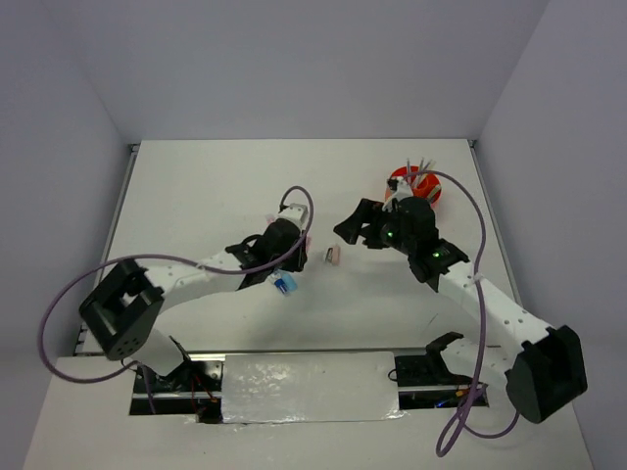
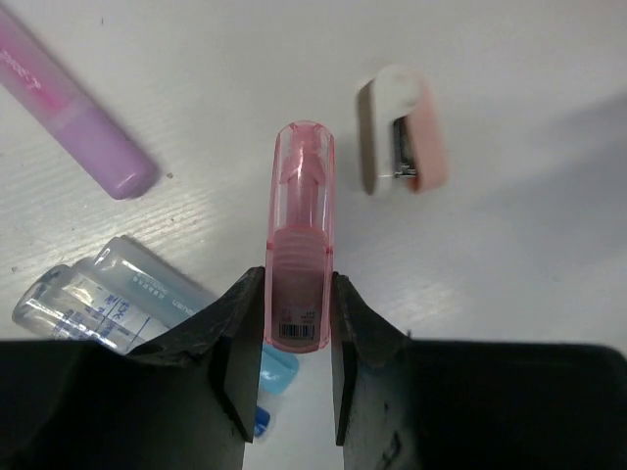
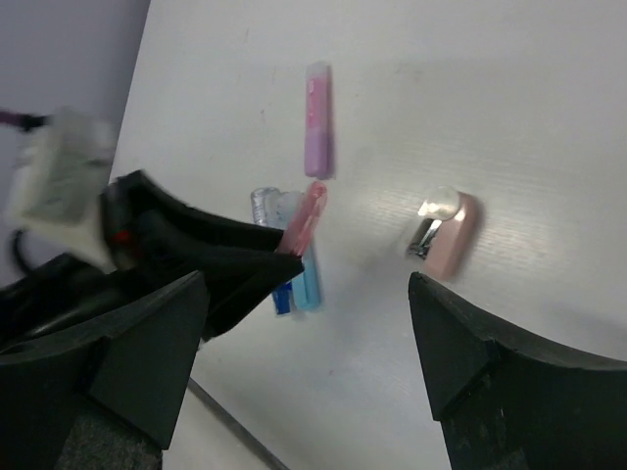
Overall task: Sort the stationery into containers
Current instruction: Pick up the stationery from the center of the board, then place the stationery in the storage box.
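A translucent pink marker-like stick (image 2: pixel 300 186), round-capped and barcoded at its near end, is being gripped there by the left gripper (image 2: pixel 299 323), its black jaws narrowly parted, mid-table. Just beyond, a rounded pink-and-white mini stapler (image 2: pixel 402 137) and a matte lilac highlighter (image 2: pixel 73 117) are lying on the white table (image 2: pixel 549 294). Farther off, the right gripper (image 3: pixel 312 362) is being held wide open and empty, the orange plastic organiser (image 1: pixel 429 189) being partly hidden behind its arm.
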You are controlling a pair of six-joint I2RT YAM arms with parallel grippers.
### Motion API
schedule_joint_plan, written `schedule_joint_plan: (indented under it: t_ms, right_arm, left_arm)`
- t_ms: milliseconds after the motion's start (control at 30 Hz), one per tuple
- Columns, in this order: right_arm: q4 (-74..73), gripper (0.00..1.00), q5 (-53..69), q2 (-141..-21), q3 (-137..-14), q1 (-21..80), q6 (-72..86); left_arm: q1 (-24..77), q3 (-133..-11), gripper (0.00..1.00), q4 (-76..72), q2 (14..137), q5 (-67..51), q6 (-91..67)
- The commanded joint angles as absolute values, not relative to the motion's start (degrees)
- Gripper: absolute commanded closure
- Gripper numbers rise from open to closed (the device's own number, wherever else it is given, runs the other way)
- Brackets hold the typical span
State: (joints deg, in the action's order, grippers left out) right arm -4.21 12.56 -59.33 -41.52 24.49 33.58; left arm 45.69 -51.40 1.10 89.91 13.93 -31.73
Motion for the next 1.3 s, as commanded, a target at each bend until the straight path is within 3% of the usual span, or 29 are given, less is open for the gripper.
schedule_joint_plan:
  t_ms: [0, 300, 400, 433, 600, 667, 767, 800, 833, 867, 900, 1100, 1267]
  right_arm:
    - [4.0, 0.11, 10.6, -64.1, -44.4, 29.9, 38.5]
    - [8.3, 0.24, 4.2, -73.8, -48.1, 39.4, 44.3]
    - [9.4, 0.38, 4.1, -74.4, -48.1, 41.0, 44.9]
    - [9.5, 0.48, 4.6, -74.4, -48.2, 41.6, 45.1]
    - [12.4, 0.59, 6.8, -73.7, -46.6, 43.1, 47.0]
    - [13.1, 0.66, 7.2, -73.8, -46.5, 43.1, 47.2]
    - [12.9, 0.85, 6.7, -74.4, -47.3, 43.0, 46.8]
    - [12.7, 0.96, 6.6, -74.6, -47.6, 43.1, 46.4]
    - [12.4, 1.0, 6.2, -74.7, -48.1, 42.9, 44.8]
    - [11.3, 1.0, 4.2, -74.4, -49.0, 42.6, 43.8]
    - [10.3, 1.0, 2.1, -73.9, -49.6, 41.9, 42.6]
    - [1.1, 1.0, -18.9, -69.3, -52.5, 33.5, 33.0]
    - [-3.9, 1.0, -37.4, -74.0, -56.2, 17.9, 31.7]
  left_arm:
    - [46.8, -44.5, 1.0, -14.5, 78.8, 12.0, -28.7]
    - [47.2, -31.5, 1.0, -28.4, 64.8, 3.8, -26.3]
    - [47.3, -30.0, 1.0, -30.3, 62.6, 3.0, -25.9]
    - [47.3, -29.8, 1.0, -30.5, 62.3, 3.2, -25.9]
    - [47.2, -29.4, 1.0, -30.6, 61.3, 3.9, -25.8]
    - [47.3, -29.4, 0.96, -30.9, 61.4, 3.2, -25.6]
    - [47.3, -28.9, 0.9, -32.0, 61.3, 1.4, -25.5]
    - [47.3, -28.8, 0.82, -32.1, 61.1, 1.3, -25.6]
    - [47.3, -28.7, 0.71, -31.8, 60.9, 1.1, -25.6]
    - [47.3, -28.9, 0.48, -31.3, 60.6, 1.5, -25.9]
    - [47.3, -29.5, 0.04, -28.0, 60.5, 2.5, -26.3]
    - [47.2, -40.8, 0.01, 2.8, 61.5, 18.8, -35.0]
    - [47.1, -44.6, 0.01, 15.5, 62.7, 20.3, -37.7]
